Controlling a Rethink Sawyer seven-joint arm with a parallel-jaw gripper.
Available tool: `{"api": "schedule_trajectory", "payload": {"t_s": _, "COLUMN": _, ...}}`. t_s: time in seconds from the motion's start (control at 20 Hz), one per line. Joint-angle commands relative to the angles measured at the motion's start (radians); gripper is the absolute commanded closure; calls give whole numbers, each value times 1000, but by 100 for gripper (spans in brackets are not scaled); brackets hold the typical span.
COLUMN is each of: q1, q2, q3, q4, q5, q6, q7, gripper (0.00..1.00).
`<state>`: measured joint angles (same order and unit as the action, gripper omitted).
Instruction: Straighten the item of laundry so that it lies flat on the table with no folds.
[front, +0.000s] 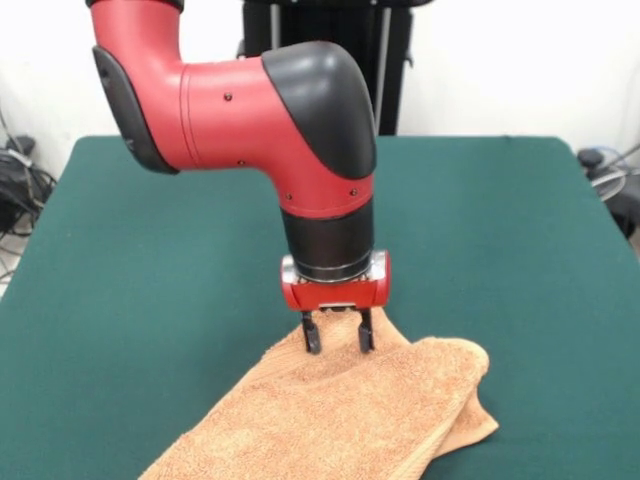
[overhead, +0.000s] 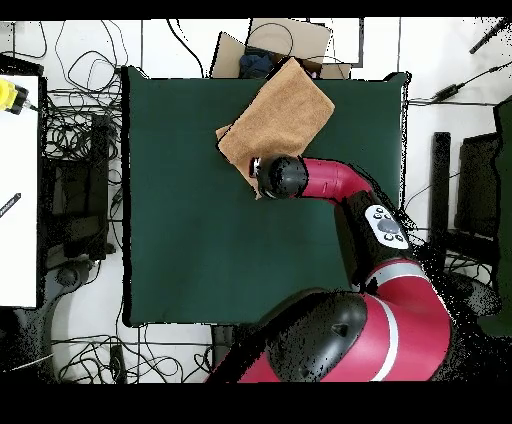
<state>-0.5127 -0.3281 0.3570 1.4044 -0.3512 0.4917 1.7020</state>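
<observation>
Pincer (front: 339, 333) vertical — fingertips on towel (front: 350, 415)

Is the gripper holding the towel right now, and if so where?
Nothing is clearly held. The gripper stands open, fingertips at the towel near its far folded edge.

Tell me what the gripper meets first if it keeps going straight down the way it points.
The towel. The gripper points straight down with its fingers apart at the towel's raised edge, seemingly touching or just above it; the table lies under the cloth.
</observation>
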Motion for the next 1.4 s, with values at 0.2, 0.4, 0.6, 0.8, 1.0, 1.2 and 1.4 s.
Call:
{"api": "schedule_trajectory", "payload": {"t_s": 0.2, "q1": 64, "q2": 231, "q3": 72, "q4": -27, "q5": -42, "q6": -144, "q7": 31, "gripper": 100}}
{"api": "schedule_trajectory", "payload": {"t_s": 0.4, "q1": 81, "q2": 222, "q3": 57, "q4": -41, "q5": -41, "q6": -116, "q7": 39, "gripper": 100}}
{"api": "schedule_trajectory", "payload": {"t_s": 0.6, "q1": 88, "q2": 217, "q3": 50, "q4": -45, "q5": -42, "q6": -110, "q7": 42, "gripper": 100}}
{"api": "schedule_trajectory", "payload": {"t_s": 0.8, "q1": 114, "q2": 203, "q3": 21, "q4": -54, "q5": -38, "q6": -86, "q7": 68, "gripper": 100}}
{"api": "schedule_trajectory", "payload": {"t_s": 1.0, "q1": 134, "q2": 186, "q3": -7, "q4": -50, "q5": -36, "q6": -75, "q7": 90, "gripper": 100}}
{"api": "schedule_trajectory", "payload": {"t_s": 1.2, "q1": 193, "q2": 113, "q3": -84, "q4": -15, "q5": -22, "q6": -43, "q7": 168, "gripper": 100}}
{"api": "schedule_trajectory", "payload": {"t_s": 1.4, "q1": 207, "q2": -9, "q3": -111, "q4": 77, "q5": 6, "q6": 13, "q7": 174, "gripper": 100}}
